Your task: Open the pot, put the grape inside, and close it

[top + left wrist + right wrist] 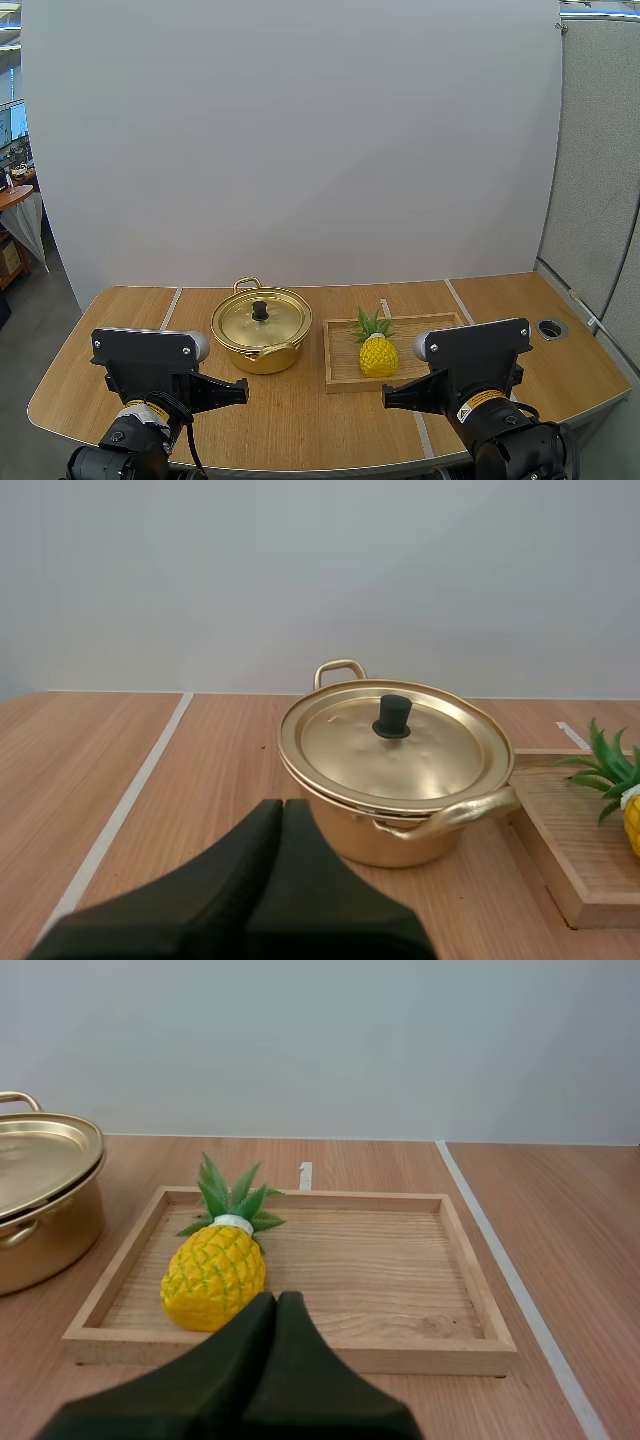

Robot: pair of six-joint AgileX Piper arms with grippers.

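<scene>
A golden pot [261,331] [395,770] [40,1205] stands mid-table with its lid [392,743] on, a black knob [260,310] [392,716] on top. To its right lies a wooden tray [342,375] [400,1280] holding a yellow toy pineapple [377,350] [215,1270] with green leaves; no grapes are on it. My left gripper [240,390] [283,808] is shut on nothing, hanging in front of the pot. My right gripper [388,397] [277,1301] is shut on nothing, just before the tray's near edge.
The wooden table [100,370] has pale seams running front to back and a round cable hole [551,327] at the far right. A white backdrop stands behind it.
</scene>
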